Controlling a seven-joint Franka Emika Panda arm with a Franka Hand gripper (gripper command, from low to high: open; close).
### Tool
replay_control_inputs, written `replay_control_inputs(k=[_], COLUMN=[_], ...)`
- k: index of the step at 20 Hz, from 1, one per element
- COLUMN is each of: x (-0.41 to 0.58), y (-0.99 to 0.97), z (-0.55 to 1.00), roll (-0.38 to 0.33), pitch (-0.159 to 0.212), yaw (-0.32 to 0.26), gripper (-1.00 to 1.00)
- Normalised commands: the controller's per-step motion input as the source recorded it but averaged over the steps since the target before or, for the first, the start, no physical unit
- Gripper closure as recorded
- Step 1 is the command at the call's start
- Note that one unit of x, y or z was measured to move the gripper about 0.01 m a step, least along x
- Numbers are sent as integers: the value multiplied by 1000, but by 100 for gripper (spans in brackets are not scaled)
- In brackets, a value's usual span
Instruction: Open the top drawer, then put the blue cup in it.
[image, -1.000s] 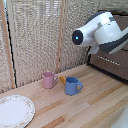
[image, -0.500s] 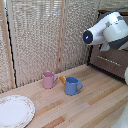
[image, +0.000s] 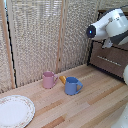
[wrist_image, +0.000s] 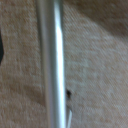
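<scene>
While the arm hovers at the top drawer (image: 111, 56) with its silver handle (wrist_image: 54, 65) filling the wrist view, the claw, which is wide open, should straddle that bar squarely before pulling straight out, leaving the blue cup (image: 71, 85) on the table (image: 95, 102) beside the pink mug (image: 48, 79).

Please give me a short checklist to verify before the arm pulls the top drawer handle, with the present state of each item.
1. Handle near the wrist camera: ok, the silver bar fills the wrist view.
2. Fingers around the handle: cannot tell, not visible.
3. Top drawer closed: ok.
4. Blue cup upright on the table: ok.
5. Blue cup apart from pink mug: ok.
</scene>
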Motion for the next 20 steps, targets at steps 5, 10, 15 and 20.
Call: replay_control_inputs(k=[5,10,15,20], x=[102,0,3,-167], y=[-375,-10,172,287], z=[-11,-14,0,-96], roll=[0,-3,1,148], pitch=[108,10,0,5], yaw=[-39,6,49,171], gripper=[100,100,100,100])
